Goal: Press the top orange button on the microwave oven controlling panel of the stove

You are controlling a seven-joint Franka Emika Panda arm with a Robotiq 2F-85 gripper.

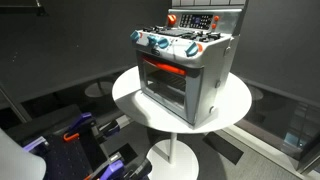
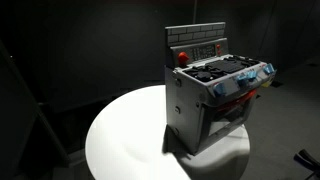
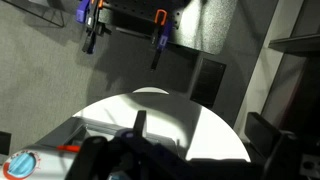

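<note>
The stove (image 1: 190,75) is a small silver-grey toy range with a red-orange door handle, and it stands on a round white table (image 1: 235,105). Its upright grey controlling panel (image 1: 203,20) has a dark display strip and a round red-orange button (image 1: 171,19) at one end. Both exterior views show the stove (image 2: 205,105), the panel (image 2: 197,47) and the button (image 2: 182,56). A white arm part shows at the lower left edge of the first exterior view. In the wrist view, dark blurred gripper parts (image 3: 190,162) fill the bottom edge above the table (image 3: 200,125). A blue-white knob (image 3: 20,162) shows at the lower left.
Blue and orange handled tools (image 3: 155,28) hang on dark furniture beyond the table; they also show in an exterior view (image 1: 75,130). A dark flat tile lies in the floor beside the table. The surroundings are dark.
</note>
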